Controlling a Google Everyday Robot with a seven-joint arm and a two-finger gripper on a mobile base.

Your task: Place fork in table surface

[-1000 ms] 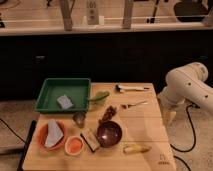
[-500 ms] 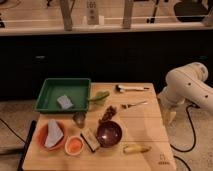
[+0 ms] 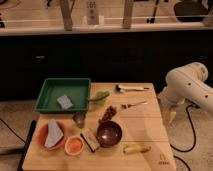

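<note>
The slim silvery fork (image 3: 134, 105) lies flat on the light wooden table surface (image 3: 145, 125), right of centre, with its darker tine end pointing left. The white arm (image 3: 187, 90) stands off the table's right edge. My gripper (image 3: 169, 116) hangs down just beyond that edge, to the right of the fork and a little nearer than it, apart from it and holding nothing that shows.
A utensil with a black head and white handle (image 3: 131, 88) lies behind the fork. On the left are a green tray (image 3: 50, 102) holding a sponge (image 3: 65, 101), an orange plate (image 3: 51, 135) and a small orange bowl (image 3: 74, 145); a dark bowl (image 3: 109, 133) is near the middle and a banana (image 3: 136, 148) at the front, right of centre.
</note>
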